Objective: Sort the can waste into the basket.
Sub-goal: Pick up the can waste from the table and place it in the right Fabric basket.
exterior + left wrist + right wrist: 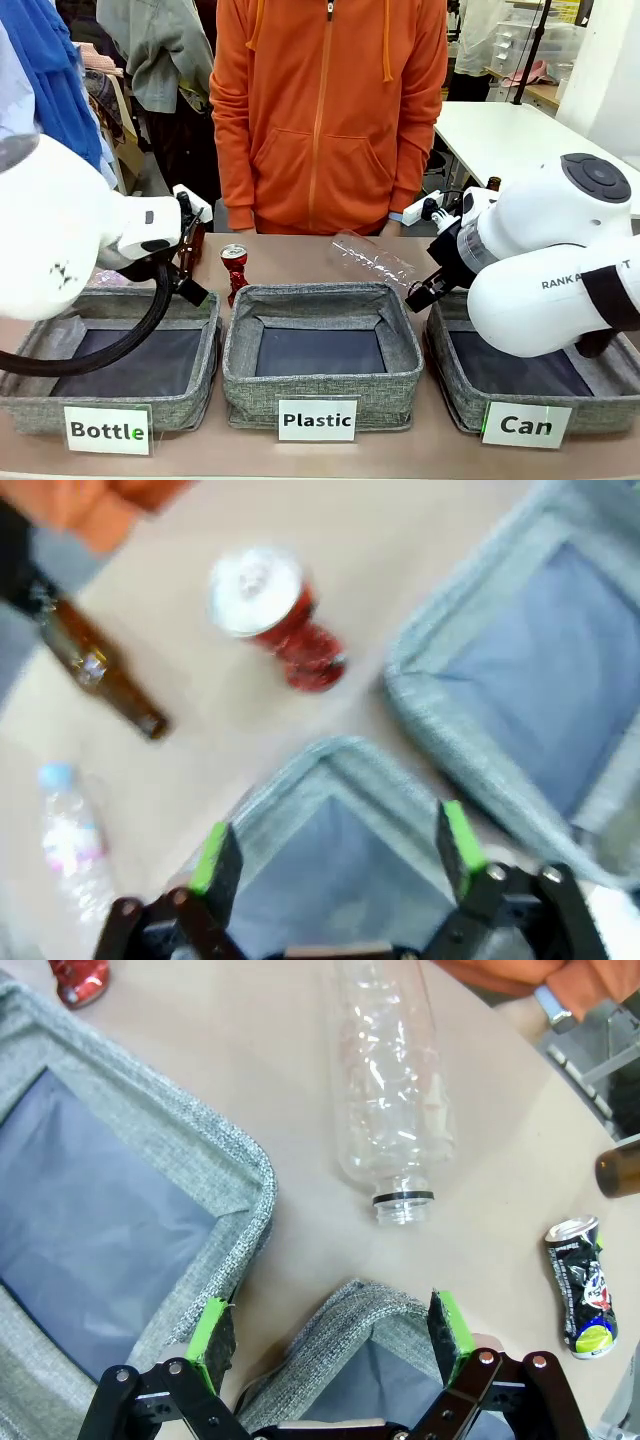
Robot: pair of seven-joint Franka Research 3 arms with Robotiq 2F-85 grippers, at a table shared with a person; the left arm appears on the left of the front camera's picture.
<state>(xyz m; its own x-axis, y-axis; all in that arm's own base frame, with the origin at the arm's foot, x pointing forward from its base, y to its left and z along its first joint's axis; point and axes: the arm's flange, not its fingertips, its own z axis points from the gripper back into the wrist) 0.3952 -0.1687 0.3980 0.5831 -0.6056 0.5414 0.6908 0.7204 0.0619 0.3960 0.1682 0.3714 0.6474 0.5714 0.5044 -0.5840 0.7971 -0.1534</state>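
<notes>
The red can (234,268) with a silver top stands upright on the table behind the gap between two baskets; it also shows in the left wrist view (275,615) and the right wrist view (80,978). A dark crushed can (583,1285) lies on the table beyond the basket corner. The grey basket labelled "Can" (455,395) is at the front right. My right gripper (420,293) hovers open over that basket's far left corner (360,1310). My left gripper (188,288) hangs open over a basket corner (330,770), short of the red can.
Baskets labelled "Bottle" (30,405) and "Plastic" (240,385) sit left and centre. A clear plastic bottle (390,1100) lies behind the middle basket. A brown bottle (100,675) and a small clear bottle (70,840) lie at the far left. A person in orange (330,110) stands across the table.
</notes>
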